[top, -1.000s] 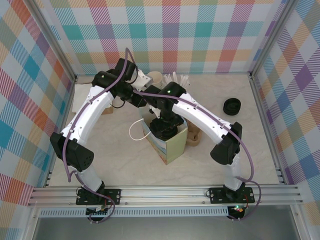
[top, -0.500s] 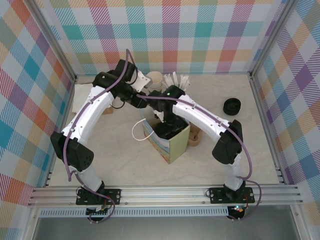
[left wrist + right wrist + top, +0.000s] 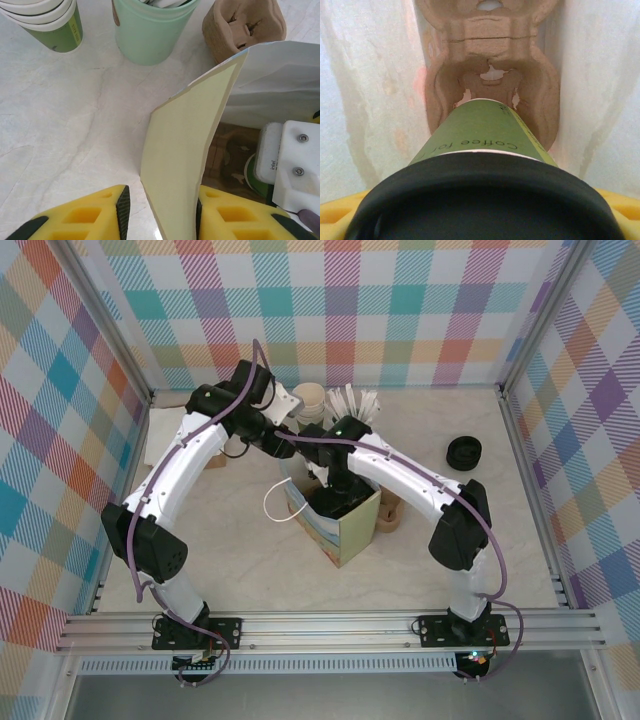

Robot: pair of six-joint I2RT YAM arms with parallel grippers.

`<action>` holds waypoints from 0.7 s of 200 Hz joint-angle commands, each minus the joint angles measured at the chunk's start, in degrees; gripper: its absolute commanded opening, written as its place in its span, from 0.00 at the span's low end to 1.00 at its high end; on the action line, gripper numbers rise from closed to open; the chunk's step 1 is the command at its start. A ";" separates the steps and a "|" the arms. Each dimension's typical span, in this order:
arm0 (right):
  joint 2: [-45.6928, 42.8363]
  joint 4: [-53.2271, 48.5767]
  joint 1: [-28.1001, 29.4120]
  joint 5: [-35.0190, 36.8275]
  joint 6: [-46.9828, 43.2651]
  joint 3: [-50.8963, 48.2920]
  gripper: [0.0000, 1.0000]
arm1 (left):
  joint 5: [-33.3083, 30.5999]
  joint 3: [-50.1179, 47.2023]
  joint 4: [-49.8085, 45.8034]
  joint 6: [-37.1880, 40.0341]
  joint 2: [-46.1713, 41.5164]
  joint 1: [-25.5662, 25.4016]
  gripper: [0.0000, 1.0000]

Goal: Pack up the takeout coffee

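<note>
Pale marble-look tabletop (image 3: 250,570), pastel plaid walls (image 3: 340,310) on 3 sides, alu frame (image 3: 330,625) at front.

olive-green cup (image 3: 482,132) with black lid (image 3: 480,200), base in a brown pulp carrier (image 3: 490,45) between white bag walls (image 3: 375,90).

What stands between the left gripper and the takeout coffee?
The paper bag's side wall. Left wrist view shows it between the left gripper's fingers; the takeout coffee is inside the bag in right wrist view.

Top external high above the paper bag (image 3: 345,535), looking down at a slant, left wrist close beside its rim, right wrist inside it, all sharing the bag.
</note>
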 commanded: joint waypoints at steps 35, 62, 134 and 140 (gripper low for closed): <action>-1.79 2.87 -0.45 0.43 -2.18 -3.28 0.65 | -1.77 -0.54 -0.82 0.92 -1.29 0.83 0.39; -1.97 4.00 -0.46 0.60 -2.69 -4.53 0.65 | -2.19 -0.64 -0.82 1.03 -1.21 0.81 0.40; -2.67 8.11 -0.53 0.78 -3.59 -8.87 0.65 | -1.97 -0.63 -0.99 0.89 -1.03 0.81 0.42; -2.75 8.36 -0.57 0.64 -3.59 -9.25 0.65 | -1.94 -0.68 -1.06 0.87 -1.05 0.81 0.42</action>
